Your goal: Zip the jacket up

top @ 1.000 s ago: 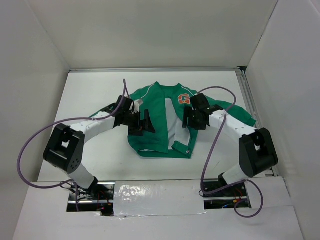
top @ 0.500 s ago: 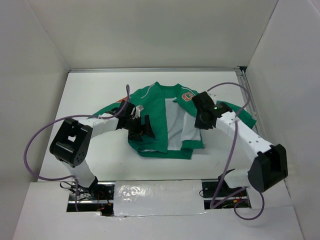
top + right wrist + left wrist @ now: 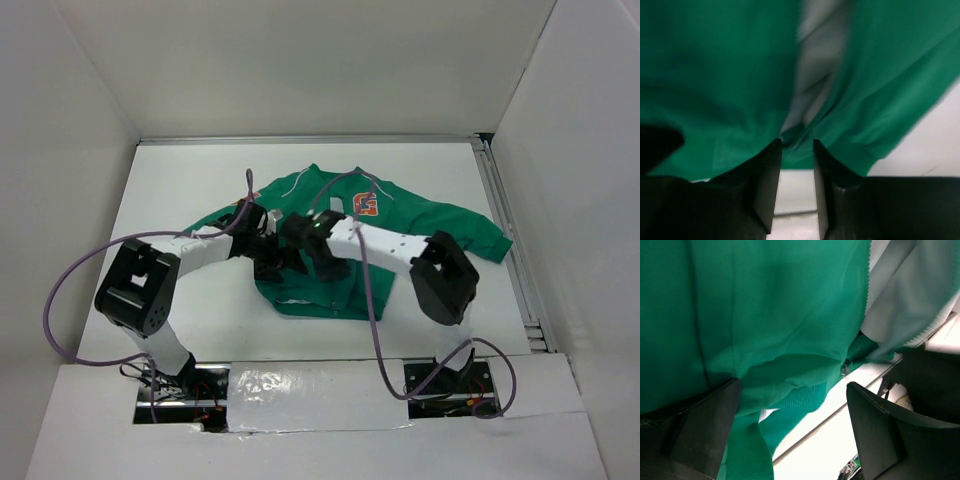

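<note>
And here's the jacket (image 3: 410,215), green, spread flat on the white table (image 3: 190,180), with the orange G patch (image 3: 366,205) on its chest as our marker. The collar sits up and to the left of the patch. The ribbed hem (image 3: 320,305) lies on the near side of it, toward the arm bases, and one sleeve runs out to the patch's right. Both arms crowd in left of the patch! The right arm reaches across the jacket body, passing just on the near side of the patch. The right gripper (image 3: 328,265) points down at the cloth, left of the patch and nearer the hem. The left gripper (image 3: 278,258) sits farther left of the patch, just beside the other one. From the left wrist camera, its fingers (image 3: 695,435) stand wide apart with nothing clamped. Rumpled green cloth lies beneath them, and white lining (image 3: 905,295) shows at the upper right. The right wrist view is blurred. Its fingers (image 3: 762,185) stand a narrow slot apart, and bare table shows through the slot. Two green panels with a pale strip between them come down right to the tips. Whether those tips pinch any cloth, I cannot tell.
</note>
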Action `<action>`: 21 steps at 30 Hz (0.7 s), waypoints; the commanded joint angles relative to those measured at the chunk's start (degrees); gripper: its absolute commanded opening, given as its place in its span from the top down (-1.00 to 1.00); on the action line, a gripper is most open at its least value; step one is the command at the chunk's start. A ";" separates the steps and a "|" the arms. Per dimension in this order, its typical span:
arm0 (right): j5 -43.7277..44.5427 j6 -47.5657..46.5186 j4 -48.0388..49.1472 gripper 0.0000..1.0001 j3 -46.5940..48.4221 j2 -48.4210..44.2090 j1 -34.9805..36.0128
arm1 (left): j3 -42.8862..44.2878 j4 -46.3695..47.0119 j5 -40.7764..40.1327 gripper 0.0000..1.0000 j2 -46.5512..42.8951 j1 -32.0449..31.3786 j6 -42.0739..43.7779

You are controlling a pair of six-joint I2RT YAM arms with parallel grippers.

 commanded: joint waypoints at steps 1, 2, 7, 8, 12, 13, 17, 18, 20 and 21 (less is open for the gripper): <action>-6.80 -1.96 3.66 0.16 2.10 -1.87 4.34 | 0.89 -1.32 0.65 -0.99 -3.50 1.93 -1.29; -9.53 -2.67 6.23 0.09 0.70 -3.80 4.26 | 0.71 -1.23 1.00 -0.99 -4.11 2.11 -1.12; -23.25 -3.56 23.54 -0.28 -17.57 -22.60 -1.35 | 0.01 -1.05 1.18 -0.99 -4.82 2.37 -0.50; -23.61 -2.60 24.62 -0.28 -22.30 -26.80 -2.33 | -0.25 -0.96 1.35 -0.99 -4.82 2.46 -0.59; -25.89 -0.57 28.66 -0.30 -30.15 -31.41 -6.11 | -1.22 0.53 2.23 -0.99 -5.17 1.85 -0.07; -26.34 -0.66 29.71 -0.29 -32.25 -31.59 -6.20 | -1.31 0.53 2.06 -0.99 -5.34 1.84 -0.06; -27.40 -0.31 34.20 -0.27 -34.82 -29.14 -6.38 | -1.40 0.35 2.06 -0.99 -5.78 1.67 0.64; -27.92 -0.30 35.69 -0.27 -35.35 -28.43 -6.73 | -1.48 0.35 2.32 -0.99 -6.05 1.49 0.99; -28.18 0.74 37.19 -0.26 -35.96 -25.97 -7.52 | -1.83 0.53 2.41 -0.99 -6.57 1.49 1.25; -28.36 1.01 37.98 -0.26 -36.31 -25.44 -7.78 | -2.01 0.62 2.24 -0.99 -6.75 1.41 1.43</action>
